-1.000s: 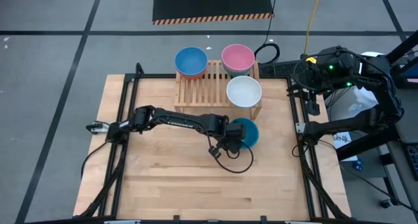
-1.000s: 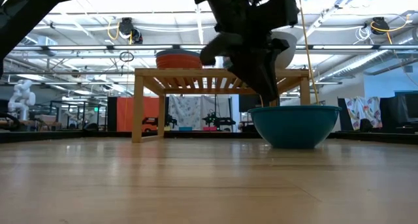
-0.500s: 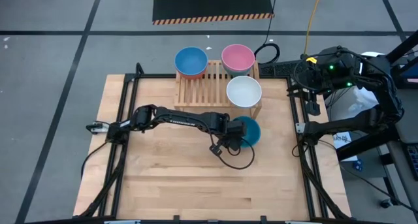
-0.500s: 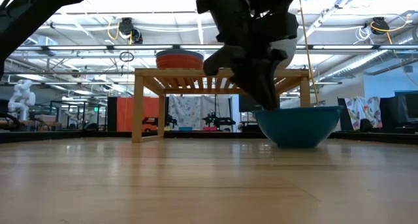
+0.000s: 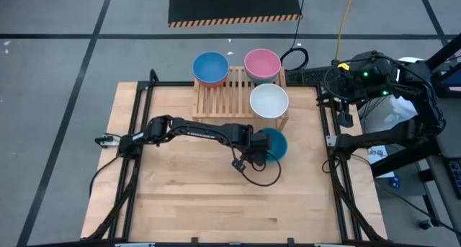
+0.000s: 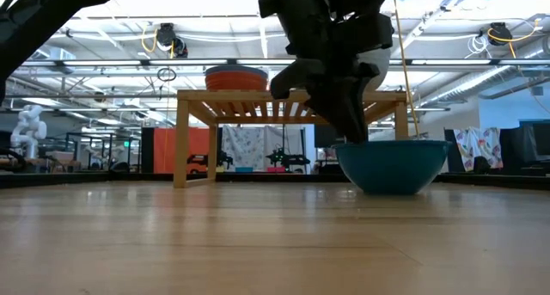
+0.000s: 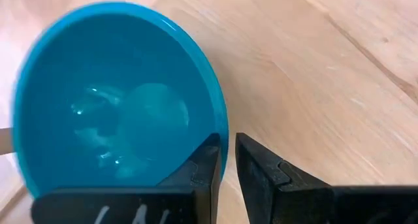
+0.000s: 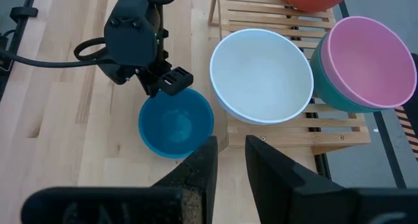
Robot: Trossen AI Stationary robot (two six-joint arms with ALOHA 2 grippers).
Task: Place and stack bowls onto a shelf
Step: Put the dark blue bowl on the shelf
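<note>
The bench (image 5: 180, 196) is a broad slab of pale, smooth wood planks edged by a dark metal frame. At its far side stands the shelf (image 5: 223, 96), a low rack of light wood with parallel slats and short square legs.

The left arm, dark and jointed, reaches across the bench from the left. Its tool (image 5: 253, 152) is at the left rim of the teal bowl (image 5: 274, 144), which sits on the bench just in front of the shelf's right end. In the left wrist view the two dark fingers (image 7: 258, 168) straddle the thin rim, one inside the bowl and one outside, with only a narrow gap between them; the bowl's glossy plastic interior shows soft reflections.

The right arm waits folded off the bench's right edge; its tool (image 8: 227, 160) is narrow, holding nothing.

On the shelf, the white bowl (image 5: 269, 101) sits round and smooth. The pink bowl (image 5: 262, 63) is nested in another bowl, as is the light blue bowl (image 5: 210, 67) in a red one (image 6: 235, 76).
</note>
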